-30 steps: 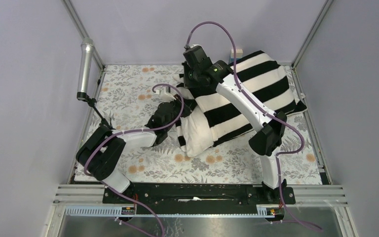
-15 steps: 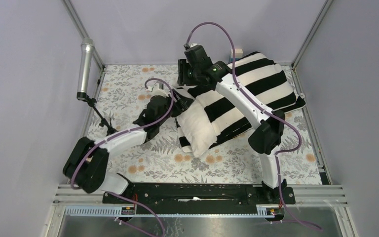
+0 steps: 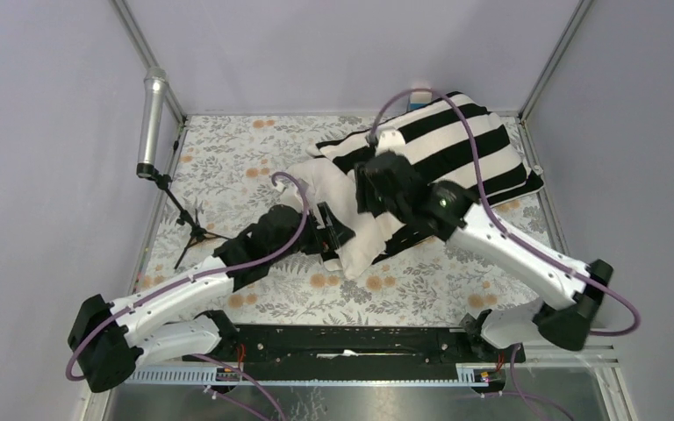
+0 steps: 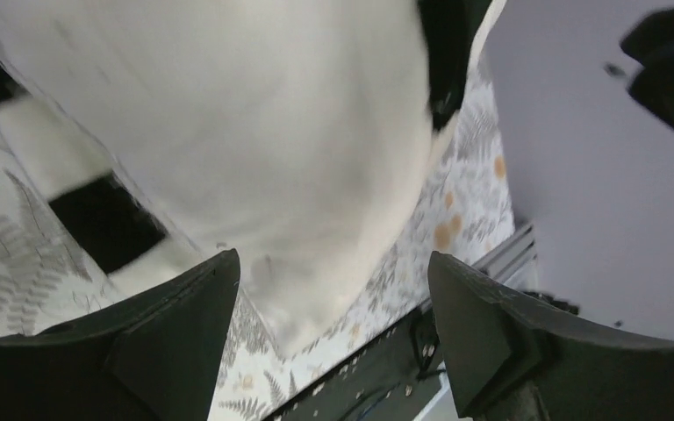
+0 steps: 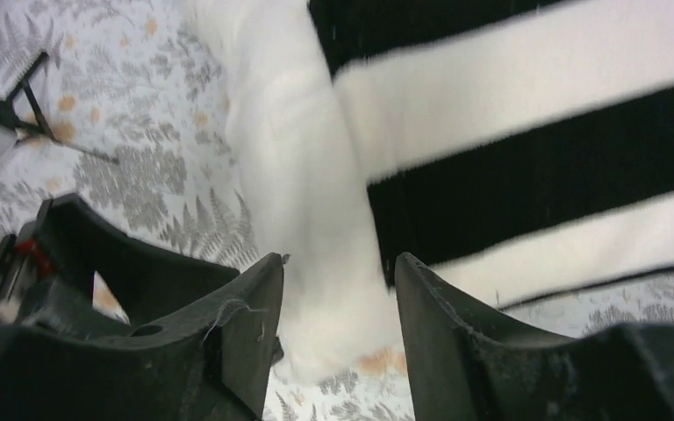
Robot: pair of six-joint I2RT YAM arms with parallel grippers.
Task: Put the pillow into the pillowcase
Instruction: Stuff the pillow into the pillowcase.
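The pillow [image 3: 329, 189] lies on the table [image 3: 228, 149], most of it inside the pillowcase [image 3: 465, 145]. Its long axis runs on a slant from about the table's middle up to the far right corner. The sheathed end reaches that corner. The bare cream end points to the near left and sticks out of the case's mouth, which also faces near left.

The left gripper [image 3: 333, 235] is at the near tip of the bare end. Its jaws stand wide apart and hold nothing, and in its wrist view the cream fabric fills the space ahead of them. The right gripper [image 3: 370, 189] is above the line where stripes meet bare pillow. Its jaws are also parted and empty.

A stand [image 3: 184, 224] rises at the table's left edge.
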